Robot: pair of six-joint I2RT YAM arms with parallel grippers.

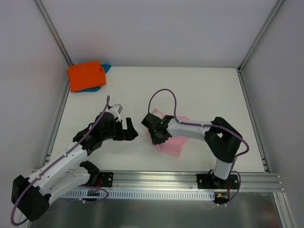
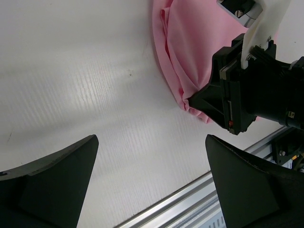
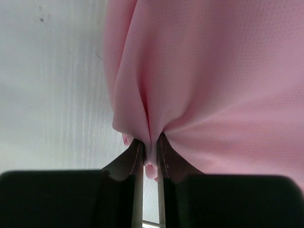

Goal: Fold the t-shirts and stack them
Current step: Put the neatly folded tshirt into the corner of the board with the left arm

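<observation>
The pink t-shirt (image 1: pixel 175 141) lies on the white table (image 1: pixel 199 90), in the near half and a little to the right of the middle. It is not flat: the cloth is bunched, with soft folds running along its left side. The right gripper (image 1: pixel 156 138) is at the left near edge of this shirt and is closed on it. In the right wrist view the two fingers (image 3: pixel 129 164) pinch a thin fold of pink cloth between them, and the cloth is gathered toward the pinch.

The left gripper (image 1: pixel 132 130) is just to the left of the pink t-shirt, apart from it. Its jaws stand wide and hold nothing; in the left wrist view only bare table shows between them.

The orange t-shirt (image 1: pixel 85 75) is folded and sits in the far left corner of the table. It lies on top of the teal-blue t-shirt (image 1: pixel 106 68), which shows only as a narrow strip at the far right side and along the near edge of the orange one. These two are well apart from the pink t-shirt and from both grippers.

A metal rail (image 1: pixel 166 178) runs along the near edge of the table.
</observation>
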